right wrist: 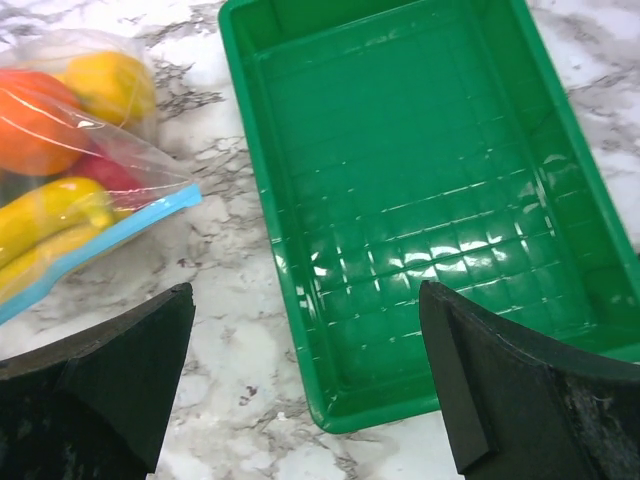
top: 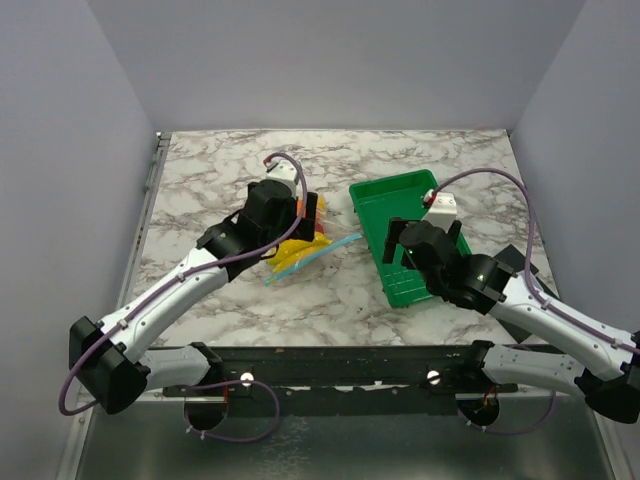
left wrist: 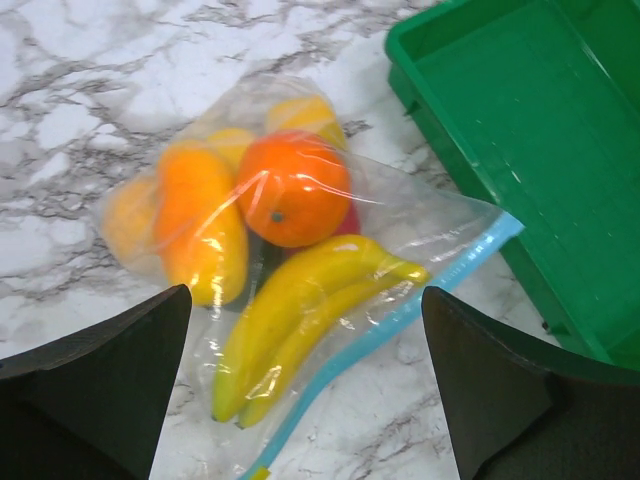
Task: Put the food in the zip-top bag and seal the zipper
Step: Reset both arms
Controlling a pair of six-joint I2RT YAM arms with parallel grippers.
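- Food [left wrist: 293,188]: found all of it in view inside the zip-top bag [left wrist: 420,215]. Made out an orange round fruit on top, a yellow banana bunch [left wrist: 300,330] nearest the mouth, yellow and orange pieces behind, and a hint of red underneath.
- Located the bag lying flat on the marble table [top: 220,170], just left of the green tray [top: 385,205] and beneath the left arm.
- Traced the zipper [left wrist: 470,258] along the bag's near-right edge, from beside the middle of the tray's left side toward the near left. Could not tell whether it was pressed shut along its length.
- Saw the left gripper [left wrist: 305,290] hanging above the bag with jaws spread wide and nothing between them, apparently touching neither plastic nor fruit.
- Saw the right gripper [right wrist: 305,288] over the tray's left side, likewise wide apart and gripping nothing, with the zipper's end just to its left.
- Judged the loading part done: spotted no fruit outside the bag.
- Judged the sealing part as what was left, or at least unconfirmed. Would expect one gripper to pin the bag while the other pinched and ran along the blue strip.
- Flagged the banana bunch crowding the mouth as a likely obstacle to a clean seal.
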